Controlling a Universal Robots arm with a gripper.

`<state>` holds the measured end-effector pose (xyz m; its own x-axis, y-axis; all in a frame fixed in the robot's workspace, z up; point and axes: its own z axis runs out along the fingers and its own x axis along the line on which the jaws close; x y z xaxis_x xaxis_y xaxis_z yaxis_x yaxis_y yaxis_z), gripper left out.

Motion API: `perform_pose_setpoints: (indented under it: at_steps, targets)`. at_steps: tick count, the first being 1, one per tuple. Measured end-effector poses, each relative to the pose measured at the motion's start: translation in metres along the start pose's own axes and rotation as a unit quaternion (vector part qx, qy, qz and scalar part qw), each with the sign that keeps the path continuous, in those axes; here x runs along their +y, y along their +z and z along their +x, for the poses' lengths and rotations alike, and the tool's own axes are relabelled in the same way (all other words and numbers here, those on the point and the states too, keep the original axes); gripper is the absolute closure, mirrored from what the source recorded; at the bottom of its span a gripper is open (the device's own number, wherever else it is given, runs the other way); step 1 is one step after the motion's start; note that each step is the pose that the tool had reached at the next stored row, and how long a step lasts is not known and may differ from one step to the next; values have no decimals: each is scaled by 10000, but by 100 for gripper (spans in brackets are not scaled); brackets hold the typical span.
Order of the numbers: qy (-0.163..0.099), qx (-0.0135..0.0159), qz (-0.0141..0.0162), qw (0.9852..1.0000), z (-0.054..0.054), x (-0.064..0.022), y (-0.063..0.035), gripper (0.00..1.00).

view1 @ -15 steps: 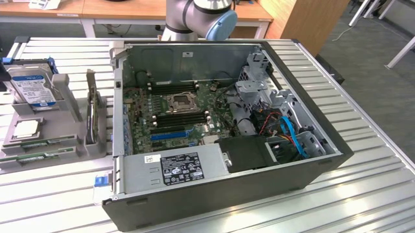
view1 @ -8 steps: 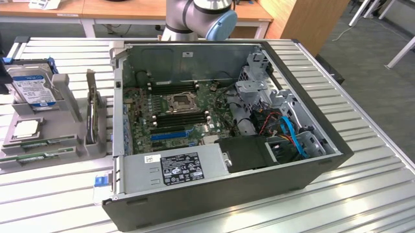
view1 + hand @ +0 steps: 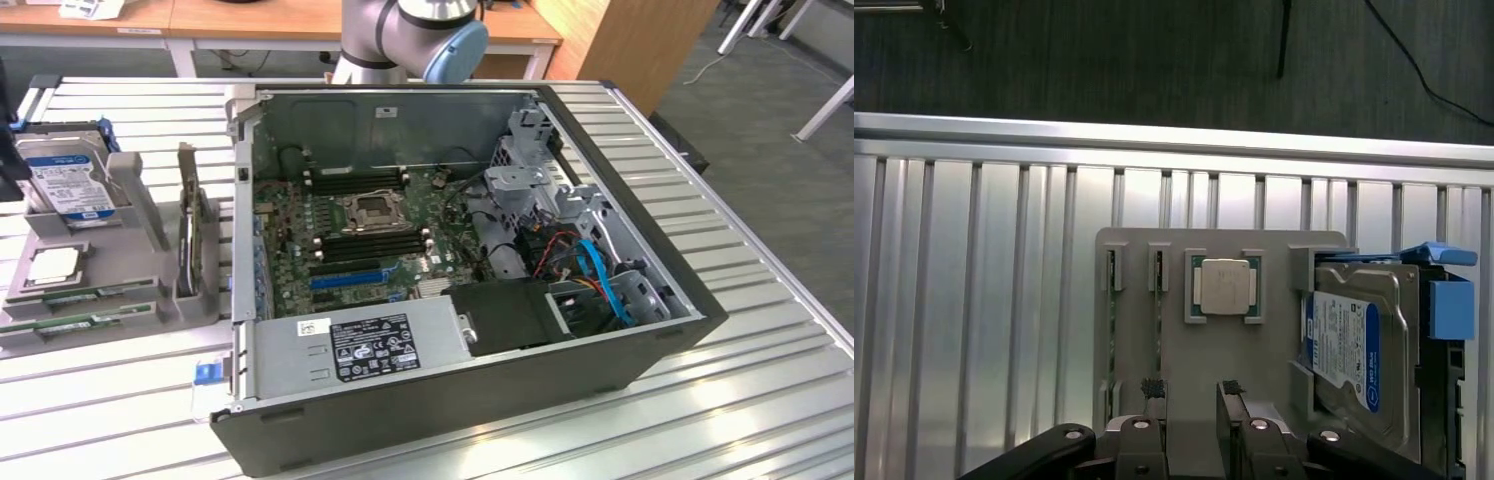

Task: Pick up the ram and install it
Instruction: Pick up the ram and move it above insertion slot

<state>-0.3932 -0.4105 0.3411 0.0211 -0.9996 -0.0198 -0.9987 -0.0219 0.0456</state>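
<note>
Two ram sticks, green and narrow, stand on edge in slots of a grey holder (image 3: 1274,250). One ram stick (image 3: 1111,335) is nearer the holder's edge and the other ram stick (image 3: 1159,335) is beside it. In the exterior view the ram sticks (image 3: 80,296) lie at the holder's front, at that view's left. My gripper (image 3: 1192,390) hangs above the holder, open, with nothing between its fingers (image 3: 1152,390). One fingertip is roughly over the second stick. The open computer case (image 3: 641,340) holds the motherboard with black memory slots (image 3: 374,240).
The holder also carries a square silver processor chip (image 3: 1223,286) and a blue-labelled hard drive (image 3: 1349,355). A grey power supply (image 3: 360,345) and blue cables (image 3: 601,280) fill the case's near side. The ribbed metal table (image 3: 747,400) runs all round.
</note>
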Motion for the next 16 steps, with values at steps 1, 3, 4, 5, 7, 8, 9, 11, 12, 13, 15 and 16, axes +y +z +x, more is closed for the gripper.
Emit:
perform_pose_setpoints:
  at_steps: [1, 3, 4, 5, 7, 8, 9, 11, 12, 13, 15, 16]
  targets:
    - [0, 0, 0, 10000, 0, -1, 14, 67]
    - [0, -1, 1, 10000, 1, -2, 41, 67]
    - [0, 0, 0, 10000, 1, -3, 54, 67]
    - [0, 0, 0, 10000, 1, -3, 68, 67]
    - [0, 0, 0, 10000, 2, -4, 92, 67]
    - [0, 0, 0, 10000, 2, -5, 105, 67]
    - [0, 0, 0, 10000, 2, -5, 116, 67]
    - [0, 0, 0, 10000, 3, -6, 139, 67]
    - [0, 0, 0, 10000, 3, -7, 150, 67]
    - [0, 0, 0, 10000, 3, -7, 161, 67]
    - [0, 0, 0, 10000, 3, -8, 183, 67]
    - [0, 0, 0, 10000, 4, -9, 195, 67]
